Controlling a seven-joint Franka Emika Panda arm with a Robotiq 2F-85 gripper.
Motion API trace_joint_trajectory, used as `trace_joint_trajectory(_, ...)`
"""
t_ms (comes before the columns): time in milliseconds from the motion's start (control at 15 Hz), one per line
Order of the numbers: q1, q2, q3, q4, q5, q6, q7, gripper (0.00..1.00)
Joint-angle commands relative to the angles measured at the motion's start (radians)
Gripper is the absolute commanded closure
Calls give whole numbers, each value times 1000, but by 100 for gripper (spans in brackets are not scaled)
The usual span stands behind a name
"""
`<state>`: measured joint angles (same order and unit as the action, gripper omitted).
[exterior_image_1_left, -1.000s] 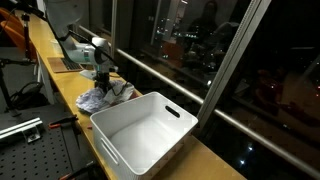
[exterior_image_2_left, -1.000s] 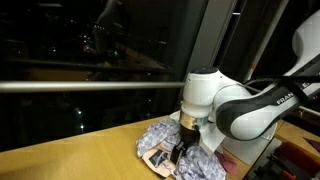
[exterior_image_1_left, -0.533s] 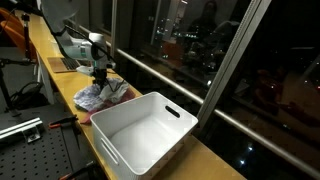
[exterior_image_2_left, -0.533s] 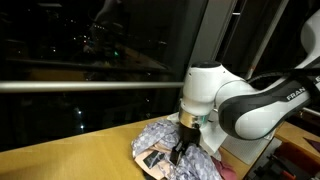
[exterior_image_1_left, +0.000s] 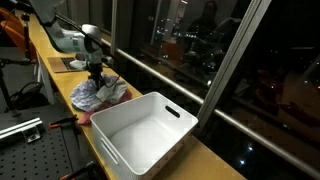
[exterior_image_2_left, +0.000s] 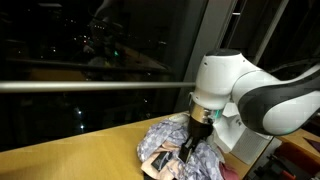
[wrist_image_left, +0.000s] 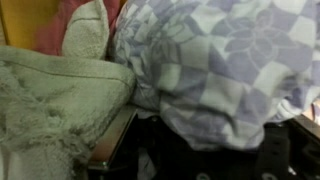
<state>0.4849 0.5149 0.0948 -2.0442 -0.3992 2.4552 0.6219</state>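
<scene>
In an exterior view, the arm is bending down over a heap of cloths (exterior_image_1_left: 100, 93) that is lying on the desk (exterior_image_1_left: 45, 50), just beside a white bin (exterior_image_1_left: 165, 140). The pincer (exterior_image_1_left: 97, 74) is rising from the top of the heap at its far side, touching the fabric. From here I cannot tell whether its jaws are spread or pressed together.

In an exterior view from the opposite side, the pincer (exterior_image_2_left: 190, 144) is rising with its tips in the folds of the cloths (exterior_image_2_left: 160, 142), and the desk (exterior_image_2_left: 70, 155) is showing bare to the left of the heap. The fabric is hiding the tips, so the jaws' stand is unclear here too.

In the wrist view, a blue checked cloth (wrist_image_left: 230, 60) is filling most of the picture. A pale green towel (wrist_image_left: 45, 95) is lying against it, and a pink piece (wrist_image_left: 75, 15) is peeking out behind. The dark parts along the bottom are too blurred to read.

Judging from this, the hold is mattering most. The cloths are soft and tangled, so a shallow pinch is likely catching only one thin fold. It seems better for the jaws to be holding a thick bunch and to be staying firmly closed. The lift should be going slowly and straight up, since trailing pieces could be snagging on the bin's rim or dragging neighbours along.
</scene>
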Motion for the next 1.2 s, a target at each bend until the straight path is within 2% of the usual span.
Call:
trace_joint_trajectory(0, 10, -157, -13, -104, 5, -32, 31, 100)
trace_joint_trajectory(600, -52, -412, 44, -143, -2, -241, 64, 100)
trace_joint_trajectory(1133, -161, -681, 103, -147, 17, -482, 39, 100)
